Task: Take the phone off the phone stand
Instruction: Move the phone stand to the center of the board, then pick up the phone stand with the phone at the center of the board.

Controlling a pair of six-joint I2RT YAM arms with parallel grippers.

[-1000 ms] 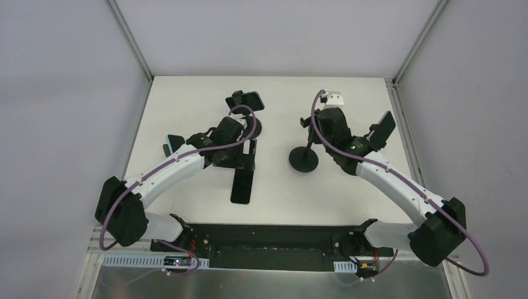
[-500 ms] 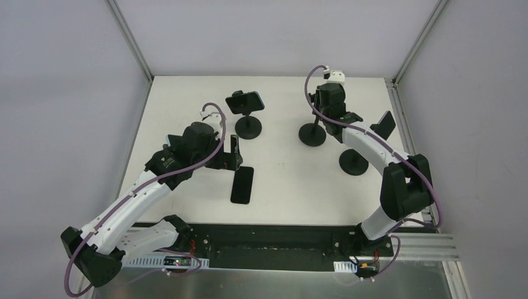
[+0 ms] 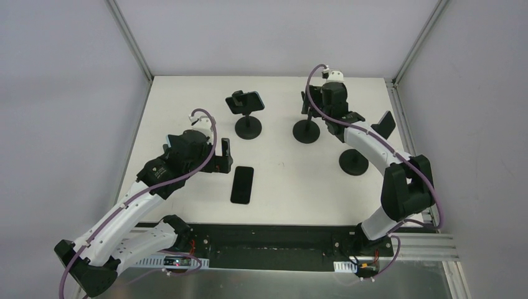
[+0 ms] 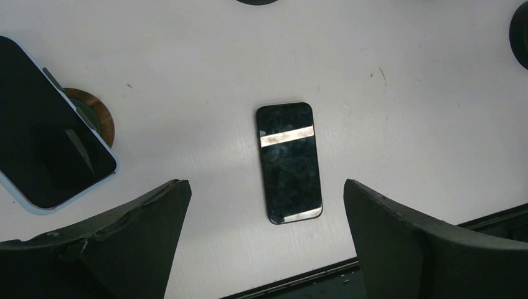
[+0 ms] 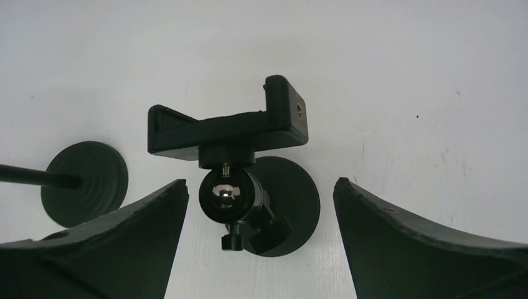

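Note:
A black phone [image 3: 242, 184] [image 4: 289, 162] lies flat, screen up, on the white table [image 3: 280, 180]. My left gripper [image 3: 225, 157] [image 4: 263, 187] hovers open just left of it and holds nothing. An empty black phone stand [image 3: 307, 129] [image 5: 229, 129] stands at the back, right of centre, its clamp bare. My right gripper [image 3: 310, 103] [image 5: 260, 182] hangs open above this stand, one finger on each side of the ball joint [image 5: 227, 193], touching nothing.
A second stand [image 3: 248, 128] at back centre holds a phone [image 3: 246, 101]. A third stand [image 3: 353, 163] at the right holds another phone [image 3: 386, 124]. In the left wrist view a blue-cased phone [image 4: 43, 149] leans over a round brown base [image 4: 96, 115].
My right gripper carried the empty stand toward the back and has now opened off it. My left arm has drawn back from the flat phone, toward the left.

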